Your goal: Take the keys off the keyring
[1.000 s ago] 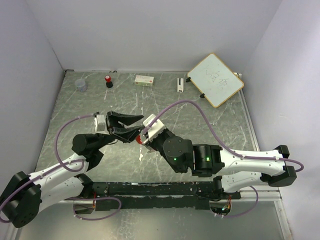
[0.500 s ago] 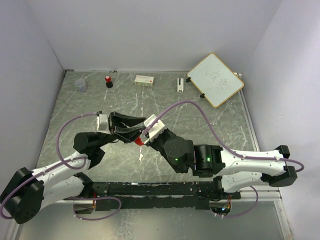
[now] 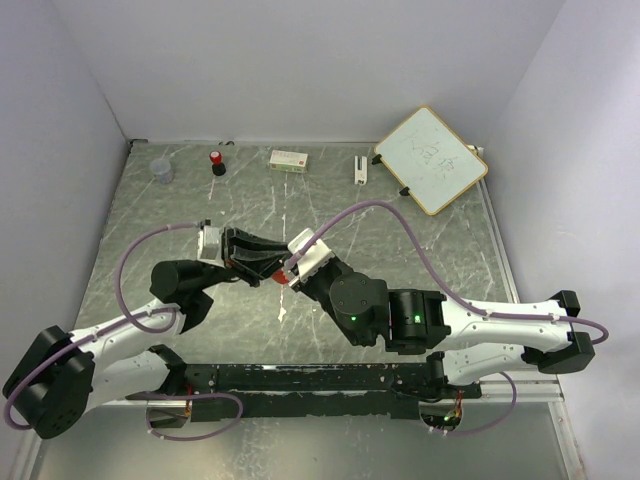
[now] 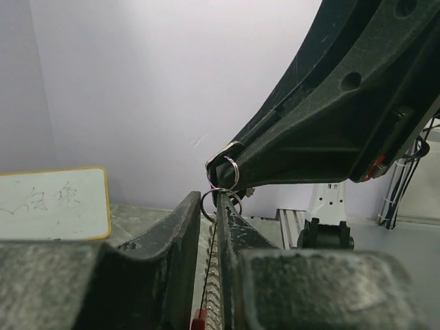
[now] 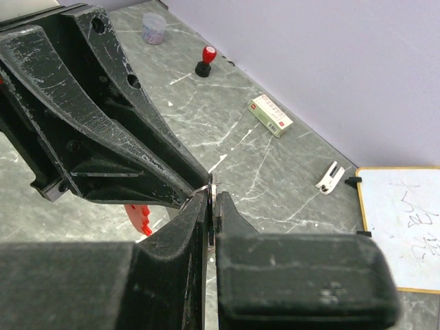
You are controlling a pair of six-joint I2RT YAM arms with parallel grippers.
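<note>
My two grippers meet tip to tip above the middle of the table. The left gripper point(image 3: 270, 268) is shut on a thin silver key point(image 4: 208, 254), seen edge-on between its jaws, with a red piece point(image 4: 199, 319) at its lower end. Small wire keyrings point(image 4: 221, 201) sit at its fingertips. The right gripper point(image 3: 289, 271) is shut on a keyring point(image 5: 212, 193), pinching it flat between its tips. The red piece point(image 5: 138, 216) hangs below the left gripper's fingers point(image 5: 130, 158). The rest of the keys are hidden by the fingers.
Along the back wall stand a clear cup point(image 3: 162, 170), a red-capped black bottle point(image 3: 217, 162), a small box point(image 3: 288, 159) and a white clip point(image 3: 360, 168). A framed whiteboard point(image 3: 431, 159) lies at the back right. A small pale scrap point(image 3: 283, 315) lies below the grippers.
The left gripper's jaws, wide open a second ago, have closed on the key at the right gripper's tip. The right arm has hardly moved.
</note>
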